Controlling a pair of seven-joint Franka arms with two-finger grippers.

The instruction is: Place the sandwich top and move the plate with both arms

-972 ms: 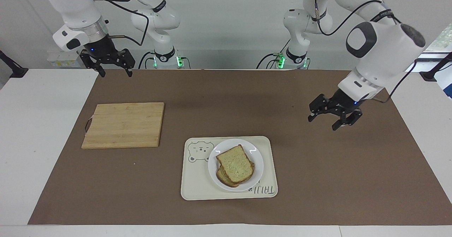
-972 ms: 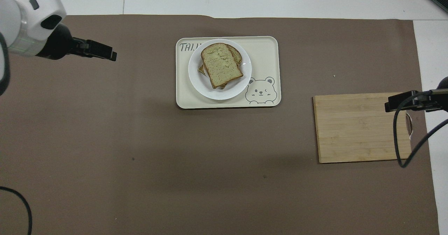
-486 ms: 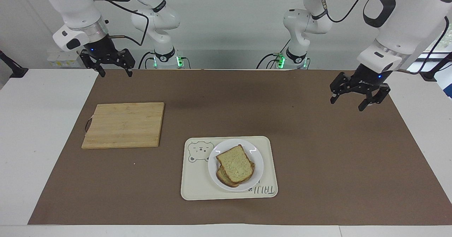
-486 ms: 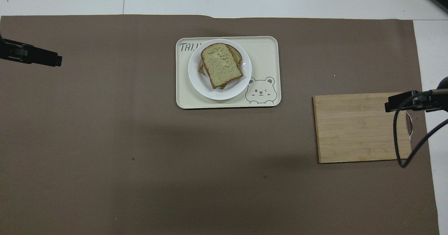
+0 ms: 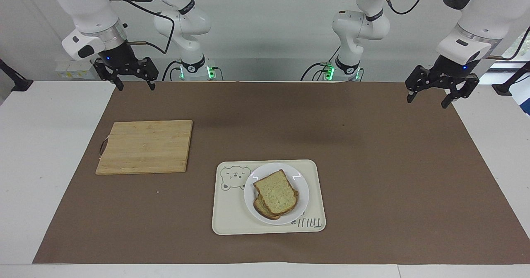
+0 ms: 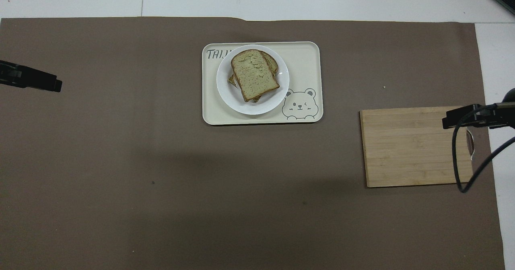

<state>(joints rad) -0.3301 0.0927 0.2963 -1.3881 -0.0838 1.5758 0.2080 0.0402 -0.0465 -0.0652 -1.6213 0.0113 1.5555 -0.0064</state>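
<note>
Both arms hang up at the robots' end of the desk (image 5: 25,153). The right end effector (image 5: 133,85) hovers over the corner of the brown mat (image 5: 372,178) at its own end, its fingers spread apart with nothing between them. The left end effector (image 5: 429,97) hovers over the mat's corner at the left arm's end, fingers likewise parted and empty.

Farther out from the right end effector, the bamboo cutting board (image 5: 145,146) lies flat on the mat, bare.

Farther out again, and well apart from both end effectors, roughly midway between them along the desk, sits the cream tray (image 5: 232,216) with its bear drawing. The white plate (image 5: 302,189) rests on that tray, beside the bear. On the plate is the sandwich: the sandwich top (image 5: 276,195), a pale speckled slice with brown crust, lies flat on the stack, a little askew, so the edge of a lower slice (image 5: 263,211) peeks out.
</note>
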